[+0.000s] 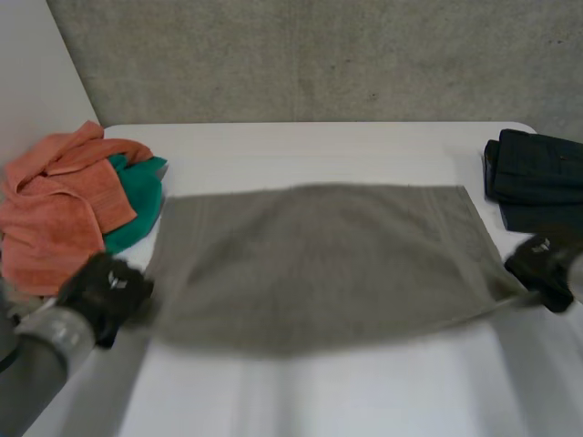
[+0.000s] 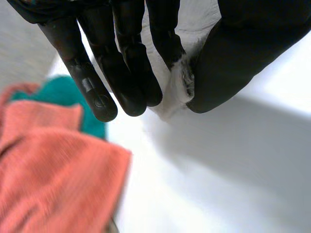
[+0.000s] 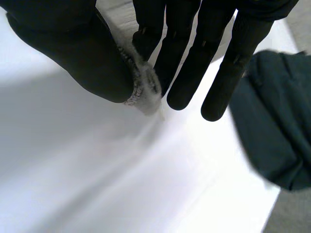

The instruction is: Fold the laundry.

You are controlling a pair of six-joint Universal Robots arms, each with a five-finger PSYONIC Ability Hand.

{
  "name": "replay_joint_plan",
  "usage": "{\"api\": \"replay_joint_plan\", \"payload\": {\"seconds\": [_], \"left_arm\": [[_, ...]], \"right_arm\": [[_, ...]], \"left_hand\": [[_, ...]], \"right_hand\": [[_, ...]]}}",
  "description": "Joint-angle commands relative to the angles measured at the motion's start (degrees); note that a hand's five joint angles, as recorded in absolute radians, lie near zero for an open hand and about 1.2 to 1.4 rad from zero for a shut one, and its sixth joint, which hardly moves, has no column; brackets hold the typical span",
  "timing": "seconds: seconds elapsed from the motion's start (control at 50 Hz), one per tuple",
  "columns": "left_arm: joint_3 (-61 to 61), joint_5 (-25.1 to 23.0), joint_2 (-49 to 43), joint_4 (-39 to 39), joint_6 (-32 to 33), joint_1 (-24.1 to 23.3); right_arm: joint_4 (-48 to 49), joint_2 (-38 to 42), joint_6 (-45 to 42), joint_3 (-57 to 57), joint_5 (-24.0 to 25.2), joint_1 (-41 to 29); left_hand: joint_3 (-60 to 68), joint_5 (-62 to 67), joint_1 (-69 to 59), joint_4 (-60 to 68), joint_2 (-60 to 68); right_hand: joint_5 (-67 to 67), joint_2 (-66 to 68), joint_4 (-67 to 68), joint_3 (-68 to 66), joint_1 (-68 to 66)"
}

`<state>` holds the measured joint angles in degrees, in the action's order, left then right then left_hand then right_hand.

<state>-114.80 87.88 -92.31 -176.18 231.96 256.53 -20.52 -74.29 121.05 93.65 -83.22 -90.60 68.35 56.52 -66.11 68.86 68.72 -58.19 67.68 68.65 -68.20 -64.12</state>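
From the head view, one grey towel (image 1: 314, 264) lies spread wide across the middle of the white desk (image 1: 346, 387), with its two near corners taken up by the two black hands. The left hand (image 1: 107, 289) is at the towel's near left corner and the right hand (image 1: 544, 264) at its near right corner. Each hand has a small pale mark on its back, too small to read. Left of the towel lie one orange towel (image 1: 55, 214) and one green cloth (image 1: 137, 196) partly under it, the green just beside the grey towel's edge. Right of the towel, apart from it, sits one dark folded garment (image 1: 537, 177). I see no label on any of the cloths.

In the left wrist view, the left hand (image 2: 243, 58) pinches the grey towel's (image 2: 181, 90) corner between thumb and one of the fingers, the other fingers straight. The orange towel (image 2: 53, 179) and green cloth (image 2: 63, 92) lie beyond its fingertips.

In the right wrist view, the right hand (image 3: 82, 53) pinches the towel's (image 3: 143, 90) other corner the same way, with the dark folded garment (image 3: 277, 136) beside its fingers.
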Motion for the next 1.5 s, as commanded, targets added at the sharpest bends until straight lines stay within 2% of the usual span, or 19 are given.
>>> {"api": "replay_joint_plan", "payload": {"seconds": [0.02,0.1,0.16,0.24,0.26,0.4,0.68,0.7,0.72,0.74,0.76,0.86,0.92,1.0,1.1,1.16,1.24,1.34,1.5], "left_arm": [[-0.6,-6.7,4.3,1.3,4.7,4.4],[3.7,-9.3,-2.3,-8.3,1.9,3.6],[7.6,-8.8,-7.5,-14.4,-0.4,2.1],[14.4,-5.2,-15.2,-20.2,-3.4,-0.4],[17.1,-2.8,-18.4,-21.0,-3.5,-1.3],[27.2,6.5,-28.0,-20.9,-4.1,-3.7],[31.0,8.6,-31.3,-21.0,-4.0,-6.3],[31.3,8.6,-31.4,-21.1,-4.1,-6.4],[31.8,8.7,-31.7,-21.1,-4.1,-6.5],[32.1,8.9,-31.9,-21.2,-4.1,-6.5],[32.4,9.2,-32.0,-21.2,-4.1,-6.7],[34.6,10.5,-31.9,-21.1,-6.0,-8.6],[35.1,10.5,-30.5,-21.0,-8.4,-9.0],[34.1,10.4,-26.3,-21.0,-11.6,-8.9],[31.2,10.0,-23.0,-20.9,-15.6,-8.7],[28.6,9.6,-21.2,-21.0,-17.1,-8.7],[26.0,9.6,-20.6,-21.5,-17.6,-9.1],[24.8,9.5,-20.7,-21.8,-17.8,-9.5],[24.8,8.8,-21.0,-21.8,-17.9,-10.1]], "right_arm": [[2.6,-4.0,-5.8,4.7,0.5,3.5],[10.4,1.4,1.0,1.3,0.3,1.7],[15.7,6.2,5.8,-3.3,0.0,-1.8],[21.2,11.0,9.6,-8.2,-0.2,-3.3],[22.3,12.3,10.0,-9.4,-0.3,-3.4],[27.7,22.0,10.5,-18.3,-0.7,-4.7],[35.3,31.9,10.3,-29.0,-1.6,-8.6],[35.8,33.2,10.5,-30.3,-1.9,-9.1],[36.0,33.9,10.5,-31.1,-2.2,-9.2],[36.3,34.5,10.4,-31.7,-2.6,-9.2],[36.5,35.0,10.5,-32.4,-3.3,-9.2],[35.8,32.4,11.5,-32.4,-8.3,-9.4],[34.2,28.8,13.4,-29.5,-8.4,-8.8],[28.6,20.9,17.6,-23.1,-3.9,-7.8],[16.9,11.0,20.2,-14.8,8.4,-1.1],[10.6,9.7,20.4,-11.2,14.0,3.0],[7.8,9.6,20.2,-6.9,19.0,5.8],[11.5,9.7,19.7,-2.5,22.0,8.2],[22.3,12.1,19.5,0.7,22.0,8.5]], "left_hand": [[11.6,13.5,-13.9,11.1,11.3],[11.6,13.5,-13.9,11.1,11.3],[11.6,13.5,-13.9,11.1,11.3],[11.6,13.5,-13.9,11.1,11.3],[11.6,13.5,-13.9,11.1,11.3],[11.6,13.5,-13.9,11.1,11.3],[11.6,13.5,-13.9,11.1,11.3],[11.6,13.5,-13.9,11.1,11.3],[-24.0,-22.1,21.7,-24.5,-24.3],[-46.5,-44.6,44.2,-47.0,-46.8],[-58.4,-56.5,56.1,-58.9,-58.7],[-58.4,-56.5,56.1,-58.9,-58.7],[-58.4,-56.5,56.1,-58.9,-58.7],[-58.4,-56.5,56.1,-58.9,-58.7],[-58.4,-56.5,56.1,-58.9,-58.7],[-58.4,-56.5,56.1,-58.9,-58.7],[-58.4,-56.5,56.1,-58.9,-58.7],[-58.4,-56.5,56.1,-58.9,-58.7],[-58.4,-56.5,56.1,-58.9,-58.7]], "right_hand": [[-11.8,12.3,11.4,-11.8,-15.9],[-11.8,12.3,11.4,-11.8,-15.9],[-11.8,12.3,11.4,-11.8,-15.9],[-11.8,12.3,11.4,-11.8,-15.9],[-11.8,12.3,11.4,-11.8,-15.9],[-11.8,12.3,11.4,-11.8,-15.9],[-11.8,12.3,11.4,-11.8,-15.9],[15.3,-14.8,-15.7,15.3,11.2],[46.9,-46.3,-47.3,46.9,42.8],[58.2,-57.7,-58.6,58.2,54.1],[58.2,-57.7,-58.6,58.2,54.1],[58.2,-57.7,-58.6,58.2,54.1],[58.2,-57.7,-58.6,58.2,54.1],[58.2,-57.7,-58.6,58.2,54.1],[57.6,-57.1,-58.1,57.7,53.6],[47.7,-47.2,-48.2,47.7,43.6],[37.4,-36.9,-37.9,37.5,33.4],[34.6,-34.0,-35.0,34.6,30.5],[30.4,-29.9,-30.8,30.4,26.3]]}}
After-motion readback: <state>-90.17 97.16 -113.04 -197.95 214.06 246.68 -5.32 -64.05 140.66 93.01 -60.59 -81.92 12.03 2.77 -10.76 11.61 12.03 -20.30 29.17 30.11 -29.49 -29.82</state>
